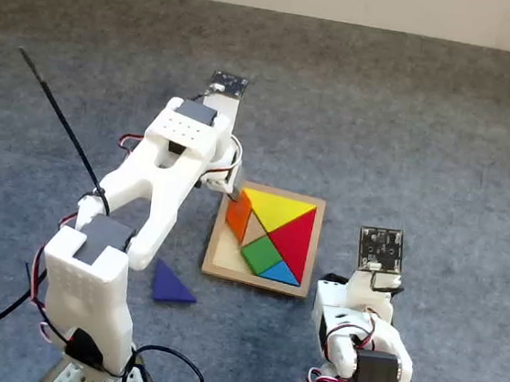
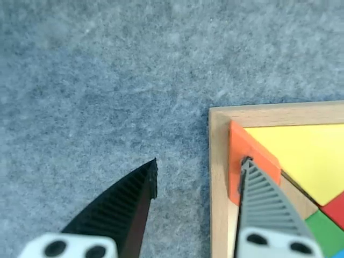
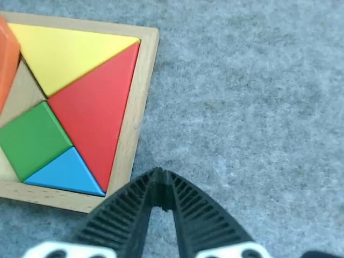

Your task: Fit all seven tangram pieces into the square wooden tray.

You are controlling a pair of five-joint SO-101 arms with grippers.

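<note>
Tray [image 3: 131, 123]: centre of the high view, on the desk [image 1: 428, 128].
Orange piece [image 2: 250, 148]: against the tray's left wall, long axis along it.
Left arm [image 1: 175, 163]: nearer; jaws apart, one tip on the orange piece, the other outside the wall.
Right arm [image 1: 358, 341]: lower right, jaws together.
Blue triangle [image 1: 170, 286]: loose, lower left of the tray.

1. We see a table [image 1: 410, 126] with a grey, carpet-like top.
2. The wooden tray [image 1: 314, 249] lies flat on it, near the middle.
3. A dark blue triangle [image 1: 170, 286] also lies on the table, near one corner of the tray but not touching it.
</note>
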